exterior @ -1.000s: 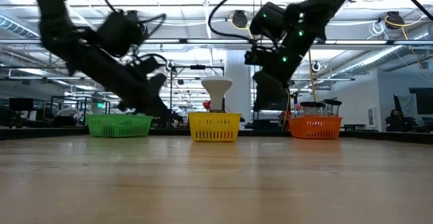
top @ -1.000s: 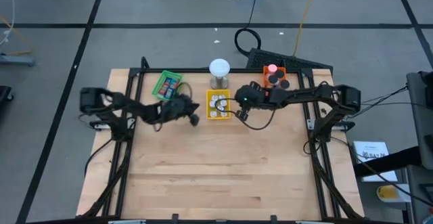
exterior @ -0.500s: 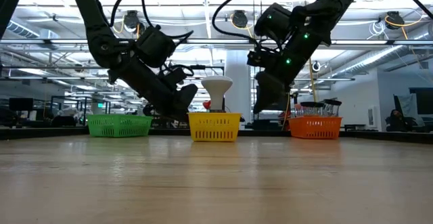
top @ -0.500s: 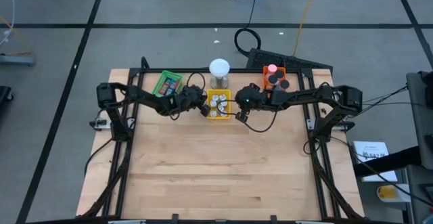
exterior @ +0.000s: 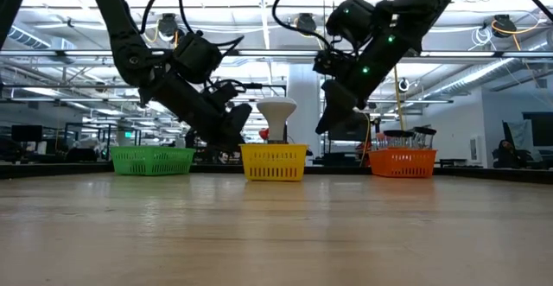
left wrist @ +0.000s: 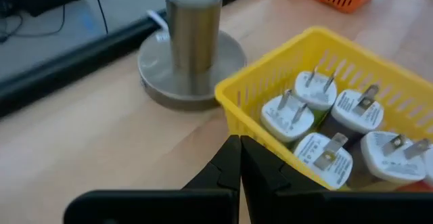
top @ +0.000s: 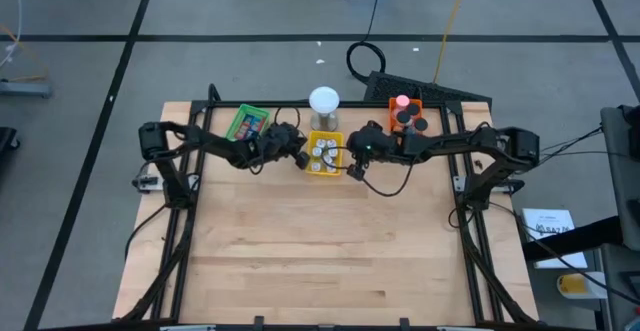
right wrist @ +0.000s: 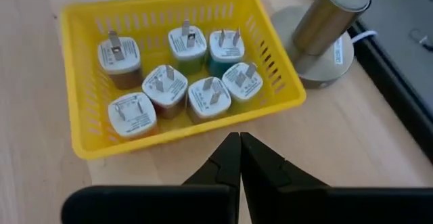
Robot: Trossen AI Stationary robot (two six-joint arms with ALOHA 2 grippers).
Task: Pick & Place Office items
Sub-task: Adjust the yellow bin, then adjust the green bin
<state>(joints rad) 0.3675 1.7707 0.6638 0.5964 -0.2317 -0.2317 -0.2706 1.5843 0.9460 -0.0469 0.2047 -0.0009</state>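
Observation:
The yellow tray [top: 322,155] stands at the table's far middle and holds several white plug adapters [right wrist: 177,75], prongs up. The green tray [top: 247,123] holds colourful pieces. The orange tray [top: 405,114] holds clear bottles with black lids and a pink one. My left gripper [left wrist: 239,146] is shut and empty, its tips low by the yellow tray's left wall [left wrist: 250,116]; I cannot tell whether they touch it. My right gripper [right wrist: 239,143] is shut and empty, slanting down above the table by the tray's right wall [right wrist: 203,126].
A metal cylinder with a white dome [top: 324,104] stands just behind the yellow tray. A black keyboard [top: 430,93] and cables lie past the far edge. The bare wooden tabletop [top: 320,251] spreads toward the near edge.
My left gripper has swung toward the table's right, from beside the green tray to the yellow tray's left wall, staying shut, and is still moving. My right gripper has stayed in place and tipped a little, still slanting.

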